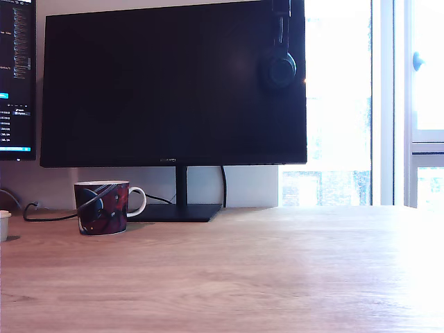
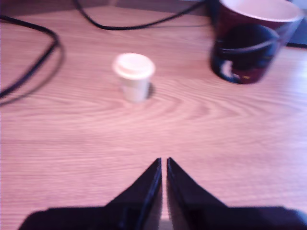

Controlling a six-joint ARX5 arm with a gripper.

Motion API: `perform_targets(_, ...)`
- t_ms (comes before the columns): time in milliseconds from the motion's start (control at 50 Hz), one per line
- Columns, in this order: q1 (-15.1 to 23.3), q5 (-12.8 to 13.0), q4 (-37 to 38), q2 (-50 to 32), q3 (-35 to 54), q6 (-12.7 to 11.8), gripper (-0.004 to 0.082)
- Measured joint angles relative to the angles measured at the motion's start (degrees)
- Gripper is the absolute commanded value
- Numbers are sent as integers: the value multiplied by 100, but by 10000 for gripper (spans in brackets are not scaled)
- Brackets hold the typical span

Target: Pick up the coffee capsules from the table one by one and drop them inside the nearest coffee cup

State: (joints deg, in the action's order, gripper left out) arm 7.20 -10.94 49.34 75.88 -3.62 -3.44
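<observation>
Coffee capsule [image 2: 134,76]: one seen whole in the wrist view, pale, standing upright on the worktop [image 2: 153,129] with its wider rim up. In the exterior view only a pale sliver shows at the far left edge [image 1: 4,225], probably the same capsule; cannot confirm. No label readable on it.

Coffee cup [image 1: 103,207]: one, dark with red and blue swirls, white handle toward the exterior view's right, standing upright near the monitor's foot. In the wrist view it sits apart from the capsule, with bare wood between them.

Hand [image 2: 163,165]: dark fingers nearly together, only a thin slit between the tips, holding nothing. It hangs over bare worktop, short of the capsule, touching neither capsule nor cup.

Surroundings: one large dark monitor [image 1: 173,83] behind the cup, small logo on its lower bezel too small to read. A second screen [image 1: 16,76] at the exterior view's left shows text lines, illegible. Headphones [image 1: 279,66] hang at the monitor's upper corner. Black cables [image 2: 33,57] lie on the worktop beside the capsule, not touching it. Bright window [image 1: 361,104] on the exterior view's right.
</observation>
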Motion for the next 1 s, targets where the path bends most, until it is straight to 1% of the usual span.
perform_targets(20,7,35,-2,0,0,0,26)
perform_targets(40,13,63,0,0,0,52,26)
perform_targets(100,55,195,0,0,0,63,26)
perform_targets(160,94,254,2,0,0,63,26)
perform_targets(620,116,247,4,0,0,63,34)
perform_targets(640,116,247,4,0,0,63,59)
perform_targets(680,116,247,4,0,0,63,158)
perform_targets(740,116,245,42,0,0,52,441)
perform_targets(760,116,240,59,0,0,-37,520)
perform_targets(780,116,227,85,0,0,-72,592)
perform_targets(800,116,223,90,0,0,-72,641)
perform_targets(840,116,197,107,0,0,-118,695)
perform_targets(860,116,170,125,0,0,-120,704)
perform_targets(1000,114,98,236,2,0,-136,705)
